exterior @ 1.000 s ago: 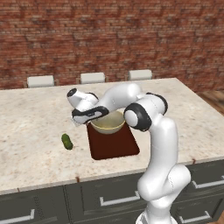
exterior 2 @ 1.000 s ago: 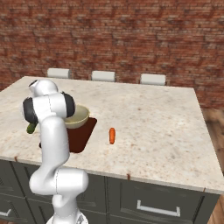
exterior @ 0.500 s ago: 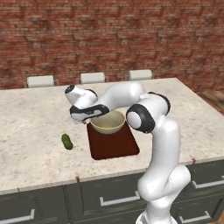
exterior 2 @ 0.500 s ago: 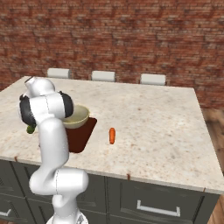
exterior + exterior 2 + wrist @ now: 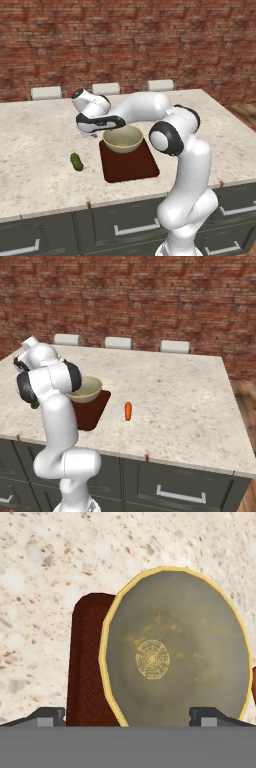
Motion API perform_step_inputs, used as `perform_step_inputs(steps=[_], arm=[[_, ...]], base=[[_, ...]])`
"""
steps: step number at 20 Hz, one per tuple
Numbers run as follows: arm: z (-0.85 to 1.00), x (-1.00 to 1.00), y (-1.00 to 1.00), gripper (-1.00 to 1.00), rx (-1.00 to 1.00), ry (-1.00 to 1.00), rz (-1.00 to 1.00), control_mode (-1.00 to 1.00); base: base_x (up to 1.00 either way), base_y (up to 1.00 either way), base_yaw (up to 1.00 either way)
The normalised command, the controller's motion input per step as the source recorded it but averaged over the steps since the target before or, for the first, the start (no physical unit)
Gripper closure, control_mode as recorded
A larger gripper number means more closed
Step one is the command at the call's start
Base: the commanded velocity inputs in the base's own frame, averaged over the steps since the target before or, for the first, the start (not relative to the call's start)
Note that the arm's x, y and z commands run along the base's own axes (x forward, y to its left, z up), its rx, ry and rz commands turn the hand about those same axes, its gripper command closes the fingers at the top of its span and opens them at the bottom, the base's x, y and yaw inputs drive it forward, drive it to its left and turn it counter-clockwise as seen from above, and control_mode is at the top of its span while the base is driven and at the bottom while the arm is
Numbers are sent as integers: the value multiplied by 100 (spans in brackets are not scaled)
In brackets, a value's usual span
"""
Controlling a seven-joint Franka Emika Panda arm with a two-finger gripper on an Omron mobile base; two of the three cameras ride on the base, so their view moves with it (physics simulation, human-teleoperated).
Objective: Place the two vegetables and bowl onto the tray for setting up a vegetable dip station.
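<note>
The beige bowl (image 5: 122,140) with its yellow rim sits on the far end of the dark reddish-brown tray (image 5: 131,166). My gripper (image 5: 95,134) hovers just above and left of the bowl's rim, open and holding nothing. In the hand view the bowl (image 5: 175,652) lies below the widely spread fingertips (image 5: 50,714), with the tray (image 5: 87,662) sticking out beside it. The green cucumber (image 5: 76,161) lies on the counter left of the tray. The orange carrot (image 5: 128,411) lies on the counter right of the tray (image 5: 92,411).
The work surface is a speckled stone island counter (image 5: 35,140) with dark cabinet drawers (image 5: 175,491) below its front edge. Three white chair backs (image 5: 106,88) stand along the far side, before a brick wall.
My hand has drifted slightly to the left, away from the bowl. The bowl stays put on the tray; cucumber and carrot have not moved.
</note>
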Motion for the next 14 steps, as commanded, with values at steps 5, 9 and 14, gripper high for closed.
perform_step_inputs(steps=[5,9,14], arm=[[33,-41,10,-100,10,0,-1,-100],[28,-44,11,-100,12,0,0,-100],[16,-52,11,-100,14,0,0,-100]], base=[[0,0,0],[0,0,0],[0,0,0]])
